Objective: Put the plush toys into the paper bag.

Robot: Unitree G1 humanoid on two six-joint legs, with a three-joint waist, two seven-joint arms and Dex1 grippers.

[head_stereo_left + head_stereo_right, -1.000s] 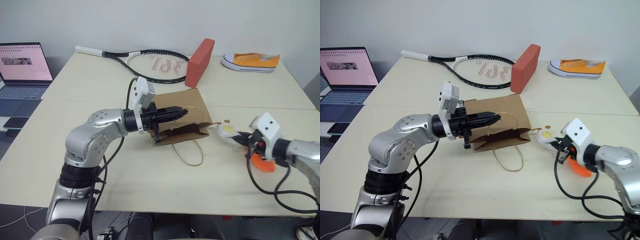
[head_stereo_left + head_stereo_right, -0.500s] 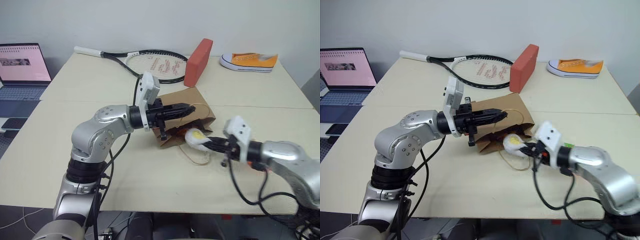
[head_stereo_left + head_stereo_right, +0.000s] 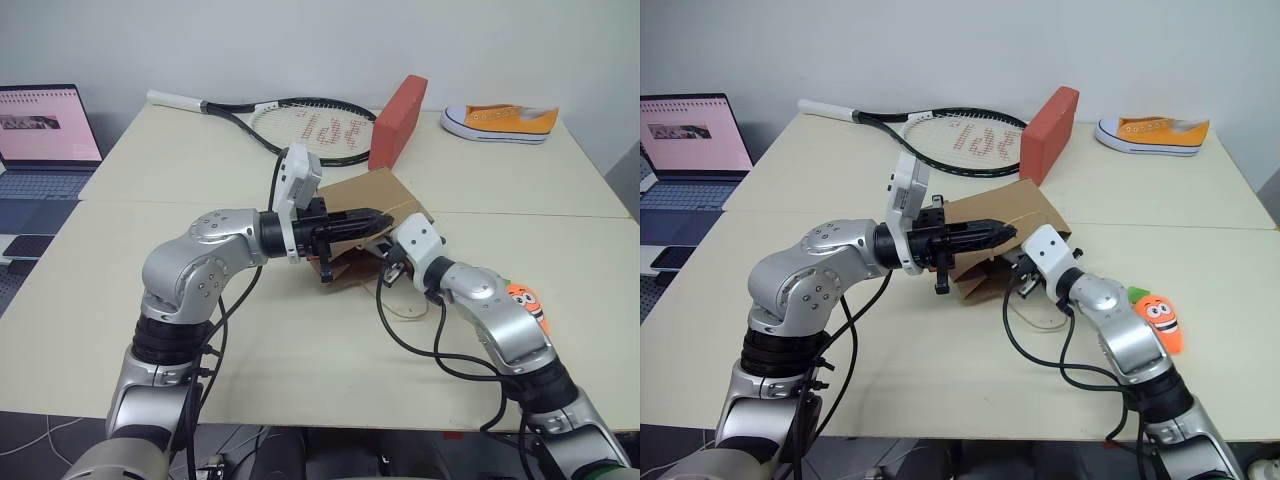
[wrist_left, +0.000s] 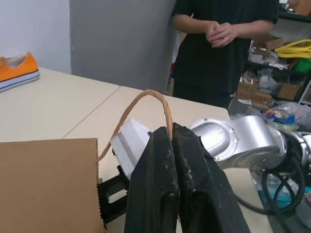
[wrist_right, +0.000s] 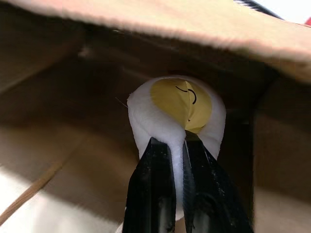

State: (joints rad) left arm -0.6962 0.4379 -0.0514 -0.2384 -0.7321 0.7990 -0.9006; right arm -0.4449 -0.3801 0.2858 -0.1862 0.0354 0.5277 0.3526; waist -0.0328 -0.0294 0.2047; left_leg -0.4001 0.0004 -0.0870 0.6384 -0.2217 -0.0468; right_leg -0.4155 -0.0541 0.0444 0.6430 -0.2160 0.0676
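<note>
Pinching the egg toy [image 5: 176,114] in my right gripper [image 5: 179,145], I see its soft body dent between the clenched fingers, so it's light and squashy; it sits just inside the mouth of the paper bag [image 3: 372,192]. My left gripper [image 4: 171,141] is clamped on one twisted handle [image 4: 141,99], holding the thin, floppy paper open. I judge the carrot toy [image 3: 1160,320], lying on the table [image 3: 150,330] beside my right forearm, equally soft; I'd grip mid-body. Racket [image 3: 320,128] strings show red lettering I can't read.
</note>
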